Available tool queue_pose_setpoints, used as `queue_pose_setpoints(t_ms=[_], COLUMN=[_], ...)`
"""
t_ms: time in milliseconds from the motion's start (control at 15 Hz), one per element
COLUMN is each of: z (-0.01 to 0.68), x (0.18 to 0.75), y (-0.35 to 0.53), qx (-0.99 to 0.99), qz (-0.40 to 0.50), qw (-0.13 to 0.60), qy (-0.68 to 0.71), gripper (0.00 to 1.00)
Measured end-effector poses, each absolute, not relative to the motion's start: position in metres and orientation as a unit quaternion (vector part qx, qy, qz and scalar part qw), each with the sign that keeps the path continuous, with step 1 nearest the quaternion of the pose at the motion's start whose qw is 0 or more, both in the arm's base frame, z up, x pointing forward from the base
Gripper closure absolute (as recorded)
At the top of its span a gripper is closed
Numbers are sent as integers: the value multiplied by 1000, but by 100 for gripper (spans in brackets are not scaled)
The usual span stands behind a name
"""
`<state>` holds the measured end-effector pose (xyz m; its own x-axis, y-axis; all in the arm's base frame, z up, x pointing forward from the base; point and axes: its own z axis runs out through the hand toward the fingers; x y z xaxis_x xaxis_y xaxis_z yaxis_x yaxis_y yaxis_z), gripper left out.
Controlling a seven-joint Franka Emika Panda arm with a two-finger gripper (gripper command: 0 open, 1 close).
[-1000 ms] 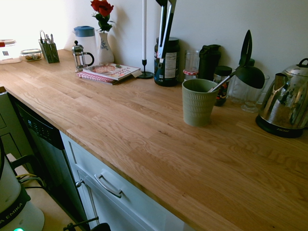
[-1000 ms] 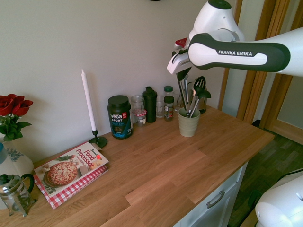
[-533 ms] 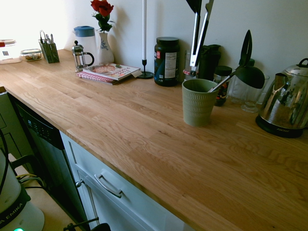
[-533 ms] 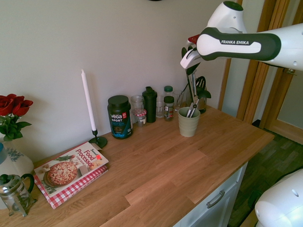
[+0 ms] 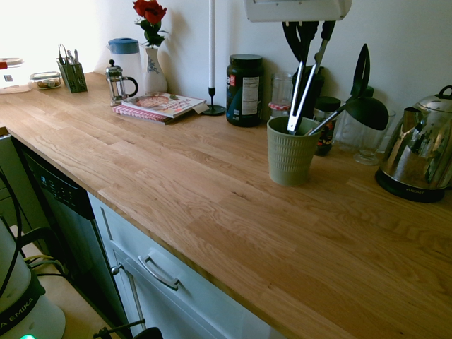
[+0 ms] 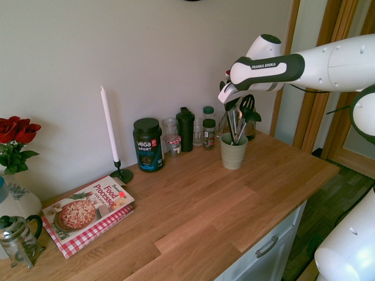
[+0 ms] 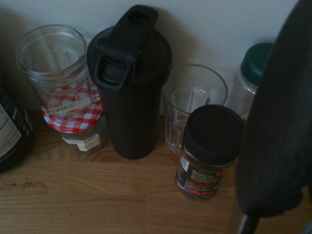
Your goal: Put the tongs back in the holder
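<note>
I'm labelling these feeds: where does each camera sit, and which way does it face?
First exterior: above the counter's front, facing the wall; gripper above cup, part of the arm's base lower left.
Second exterior: opposite side, looking down at counter; arm enters right.
Wrist: close above shaker, facing the wall.
Both exteriors share cup and tongs.

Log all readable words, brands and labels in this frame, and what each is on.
"FRANKA EMIKA": robot arm
"Vega SPORT PROTEIN": black tub
"Food Processor": cookbook
Too small or blurred: remaining print on tub and cookbook, spice jar, checked-lid jar, kettle base.
</note>
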<state>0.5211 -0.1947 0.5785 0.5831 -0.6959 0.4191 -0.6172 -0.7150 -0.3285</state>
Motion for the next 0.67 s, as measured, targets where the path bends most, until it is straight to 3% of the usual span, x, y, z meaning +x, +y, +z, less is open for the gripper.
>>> queue_pose_setpoints(t_ms=[333, 400, 667], z=[539, 533, 523], x=[537, 539, 539], y=[-200, -200, -200], qx=[-887, -887, -889], qz=[-243, -238, -229], qw=[86, 86, 85], qy=[384, 385, 387], gripper=[100, 0, 0])
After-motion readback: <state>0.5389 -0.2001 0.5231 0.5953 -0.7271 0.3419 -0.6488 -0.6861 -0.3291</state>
